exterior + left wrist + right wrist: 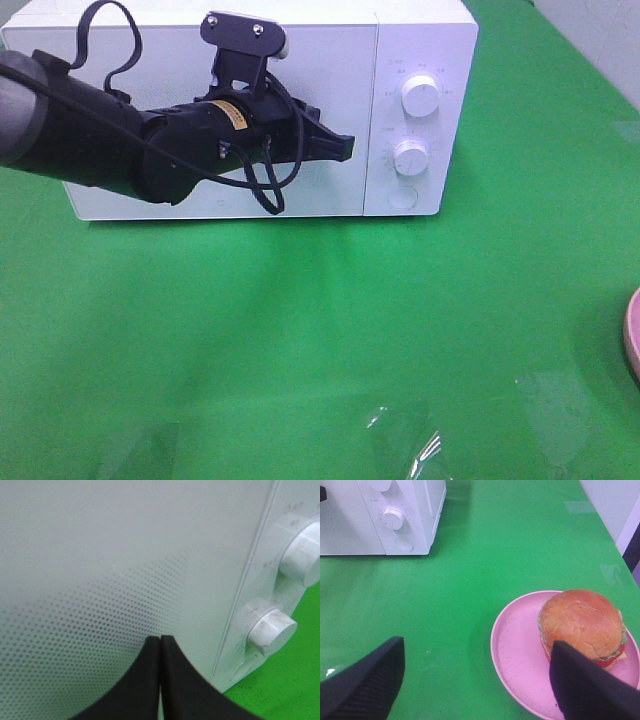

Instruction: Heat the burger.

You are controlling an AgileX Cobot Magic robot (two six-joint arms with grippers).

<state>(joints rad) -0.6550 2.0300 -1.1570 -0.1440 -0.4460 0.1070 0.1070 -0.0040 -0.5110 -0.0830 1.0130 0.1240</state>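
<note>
The white microwave (pixel 330 110) stands at the back of the green table with its door shut; it also shows in the right wrist view (pixel 380 515). My left gripper (pixel 345 148) is shut and empty, its tips against the door near the right edge, close to the control panel; in the left wrist view the gripper (pixel 160 642) has its fingers pressed together. The burger (pixel 581 624) lies on the round pink plate (pixel 520 655). My right gripper (pixel 477 672) is open above the table, one finger in front of the burger. In the exterior high view only the plate's rim (pixel 632 335) shows.
Two white knobs (pixel 420 96) (pixel 410 155) and a round button (pixel 401 196) sit on the microwave's panel. The green cloth (pixel 300 330) covers the table. A pale wall (pixel 615 505) borders the table on the right.
</note>
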